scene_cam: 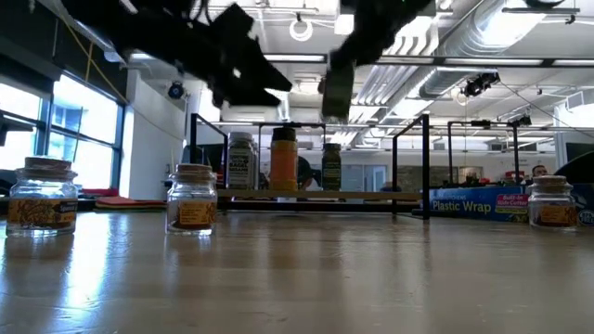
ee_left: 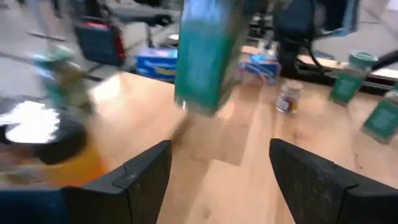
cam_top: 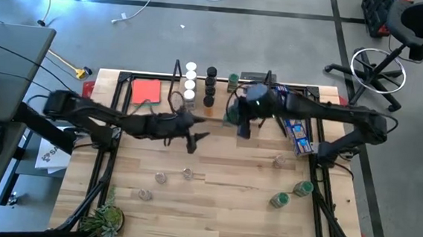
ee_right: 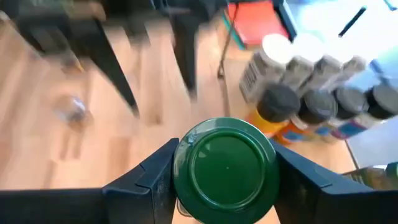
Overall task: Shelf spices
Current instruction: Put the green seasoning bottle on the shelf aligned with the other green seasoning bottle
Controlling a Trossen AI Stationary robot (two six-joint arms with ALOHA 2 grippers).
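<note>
A spice jar with a green lid (ee_right: 225, 167) sits between the fingers of my right gripper (ee_right: 225, 152), above the table's far middle (cam_top: 242, 124). The left wrist view shows this jar (ee_left: 205, 56) tilted in the air above the wood. My left gripper (ee_left: 219, 146) is open and holds nothing, just on the table's left side of the jar (cam_top: 195, 138). The shelf (cam_top: 173, 93) stands at the far edge. White-lidded (cam_top: 190, 80), black-lidded (cam_top: 210, 85) and green-lidded (cam_top: 233, 81) spices stand on its board. My right gripper pinches the green-lidded jar between its two fingers, one on each side at the lid end (ee_right: 183, 168). The lid faces back toward the wrist. The jar is lifted clear of the table and hangs tilted.
Loose jars stand on the near half of the table (cam_top: 161, 178) (cam_top: 187, 174) (cam_top: 278, 162), two of them with green lids at the right (cam_top: 303, 188). A blue packet (cam_top: 297, 136) lies far right and a red card (cam_top: 145, 91) far left. A small plant (cam_top: 104, 217) is at the near left corner.
</note>
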